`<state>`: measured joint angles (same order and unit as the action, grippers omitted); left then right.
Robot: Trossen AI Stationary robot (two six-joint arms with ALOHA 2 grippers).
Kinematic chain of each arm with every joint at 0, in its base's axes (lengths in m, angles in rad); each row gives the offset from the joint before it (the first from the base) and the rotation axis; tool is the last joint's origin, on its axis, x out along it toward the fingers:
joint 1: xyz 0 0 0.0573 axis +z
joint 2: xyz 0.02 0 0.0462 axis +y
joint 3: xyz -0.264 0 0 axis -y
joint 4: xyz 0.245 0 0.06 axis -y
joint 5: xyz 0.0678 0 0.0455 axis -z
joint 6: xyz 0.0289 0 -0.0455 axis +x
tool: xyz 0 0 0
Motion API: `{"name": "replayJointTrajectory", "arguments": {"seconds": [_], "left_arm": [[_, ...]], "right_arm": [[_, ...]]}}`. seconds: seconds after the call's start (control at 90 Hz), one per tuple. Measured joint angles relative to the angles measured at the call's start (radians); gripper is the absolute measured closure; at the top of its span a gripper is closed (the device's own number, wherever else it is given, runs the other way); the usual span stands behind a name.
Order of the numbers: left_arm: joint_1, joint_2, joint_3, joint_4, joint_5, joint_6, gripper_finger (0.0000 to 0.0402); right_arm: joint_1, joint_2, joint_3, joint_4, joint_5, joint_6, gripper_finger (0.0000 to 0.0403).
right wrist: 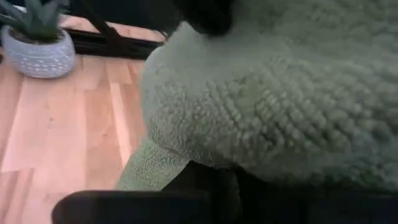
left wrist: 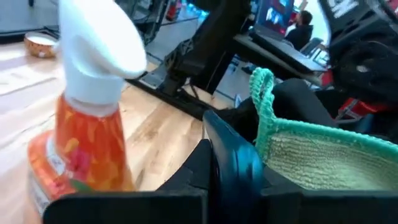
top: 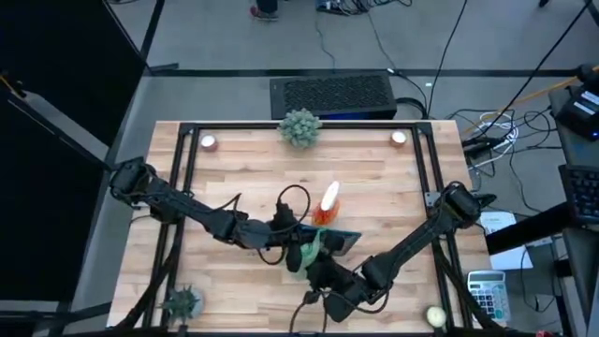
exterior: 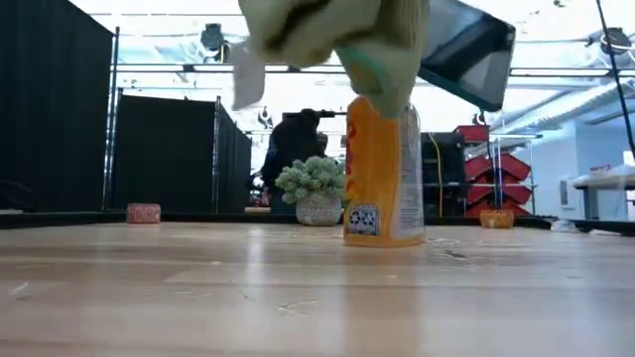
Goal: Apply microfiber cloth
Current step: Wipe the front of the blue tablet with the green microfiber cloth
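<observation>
A pale wooden plank table (top: 393, 197) with a black metal frame is seen from above, grey floor and cables beyond it, and a calculator (top: 485, 291) off the right edge. Across the tabletop the room is shown: black curtained partitions, red racks, and a dark-clad person (exterior: 296, 144) standing far back. A small spiky pale green plant in a round white pot (exterior: 316, 191) is set at the far edge, and a second spiky plant in a grey woven pot (right wrist: 37, 38) is placed at the near left corner. An orange spray bottle with a white trigger head (left wrist: 87, 118) is stood upright at mid-table (its contents cannot be judged). Just beside it, the left gripper (top: 298, 229) is closed around a flat black phone (exterior: 466, 52), held tilted and clear of the wood. The soft pale green microfiber cloth (right wrist: 273, 99) is bunched in the clamped right gripper (top: 314, 255), lifted off the table and pressed up against the phone's near side; its teal-stitched hem (left wrist: 264, 99) is seen at the phone's edge.
</observation>
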<state>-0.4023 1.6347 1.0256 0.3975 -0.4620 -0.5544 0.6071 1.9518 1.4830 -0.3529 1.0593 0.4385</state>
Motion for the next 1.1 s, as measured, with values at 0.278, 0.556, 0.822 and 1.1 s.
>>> {"name": "replayJointTrajectory", "arguments": {"seconds": [0.278, 0.556, 0.822, 1.1], "left_arm": [[-0.011, 0.001, 0.000, -0.034, 0.013, 0.011, 0.0398], [-0.013, 0.001, 0.000, -0.029, 0.027, 0.010, 0.0399], [-0.012, -0.002, 0.001, 0.001, 0.009, 0.007, 0.0396], [-0.008, -0.004, 0.001, -0.009, -0.046, 0.018, 0.0394]], "right_arm": [[0.094, -0.014, 0.000, -0.448, -0.017, 0.485, 0.0399], [0.194, -0.012, 0.013, -0.727, -0.146, 0.815, 0.0399], [0.059, -0.011, 0.073, -0.120, -0.041, 0.056, 0.0399], [-0.007, -0.008, 0.072, -0.155, 0.060, -0.014, 0.0399]]}}
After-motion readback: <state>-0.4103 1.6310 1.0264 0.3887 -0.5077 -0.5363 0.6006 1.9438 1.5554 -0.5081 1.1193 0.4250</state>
